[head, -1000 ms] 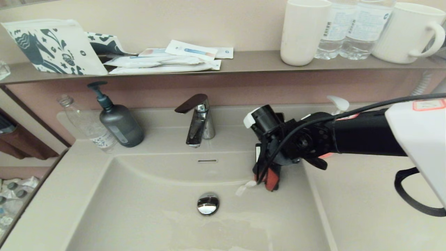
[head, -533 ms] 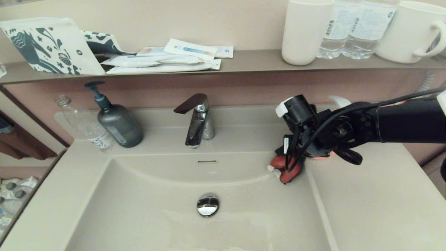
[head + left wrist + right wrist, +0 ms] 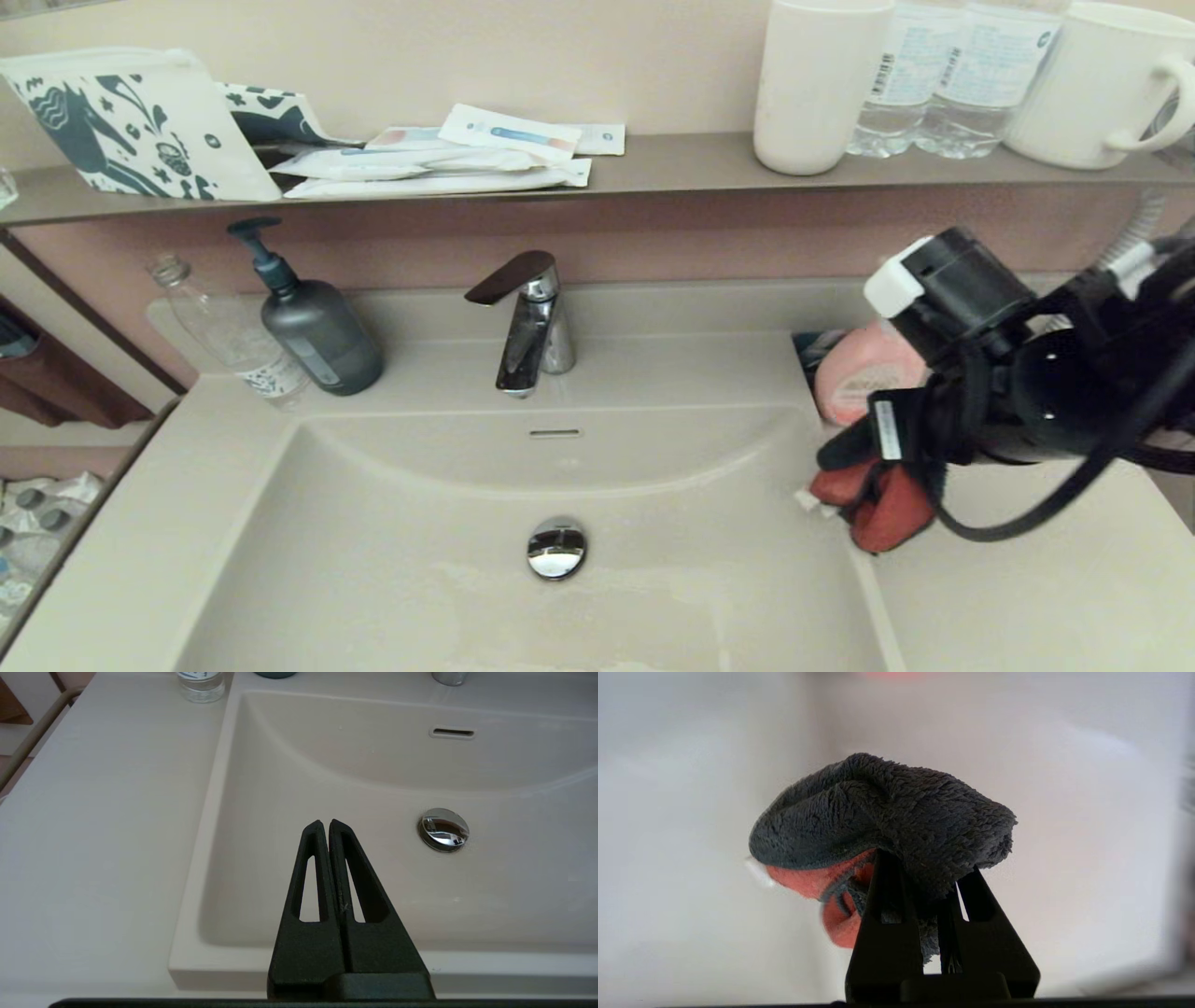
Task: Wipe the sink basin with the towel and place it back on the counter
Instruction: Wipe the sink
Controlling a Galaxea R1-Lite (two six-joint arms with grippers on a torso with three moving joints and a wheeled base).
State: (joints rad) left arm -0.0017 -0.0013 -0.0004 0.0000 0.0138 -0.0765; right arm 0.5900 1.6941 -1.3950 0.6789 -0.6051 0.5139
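Note:
My right gripper (image 3: 882, 471) is shut on the towel (image 3: 878, 511), a bunched cloth showing coral red and a white tag in the head view. It hangs at the right rim of the sink basin (image 3: 420, 560), where the counter (image 3: 1018, 579) begins. I cannot tell whether the cloth touches the surface. In the right wrist view the towel (image 3: 887, 821) bulges charcoal over the right gripper (image 3: 924, 870), with red underneath. My left gripper (image 3: 324, 822) is shut and empty over the basin's (image 3: 373, 765) near left part, beside the chrome drain plug (image 3: 443, 829).
A chrome faucet (image 3: 527, 322) stands behind the basin, with a dark pump bottle (image 3: 317, 327) and a clear bottle (image 3: 233, 336) at the back left. A pink bottle (image 3: 864, 373) stands just behind my right wrist. The brown shelf (image 3: 672, 163) carries cups, water bottles, packets and a pouch.
My right gripper has carried the towel rightward and nearer, from the basin's back right slope to its right rim. The pink bottle behind the arm has come into view.

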